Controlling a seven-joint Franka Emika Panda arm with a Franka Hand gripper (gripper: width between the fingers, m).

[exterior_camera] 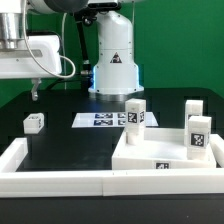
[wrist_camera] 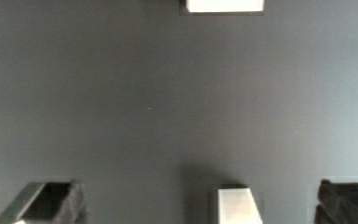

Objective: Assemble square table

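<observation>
Fingers (exterior_camera: 36, 93) hang at the exterior view's far left, under the white arm head, above the black surface (exterior_camera: 70, 140) and holding nothing; in the wrist view the two dark fingertips (wrist_camera: 48, 200) stand wide apart with the end of a white block between them. Below and a little right of them in the exterior view, a small white leg block (exterior_camera: 34, 122) rests alone on the surface, well apart from the other parts. Further right, near the middle, the marker board (exterior_camera: 100, 119) lies flat in front of the robot's white base (exterior_camera: 114, 60). Right of it sits the square table slab (exterior_camera: 160, 150), a wide white plate lying flat at the near right, pressed into the corner of the white rail (exterior_camera: 55, 180) that borders the surface, with a tag on its front edge. Three leg blocks stand upright at the slab: one (exterior_camera: 135, 114) at its far left corner, one (exterior_camera: 191, 110) further back at the right, and one (exterior_camera: 199, 135) nearer at the right edge. Whether these are seated in the corner holes or just standing there cannot be told.
</observation>
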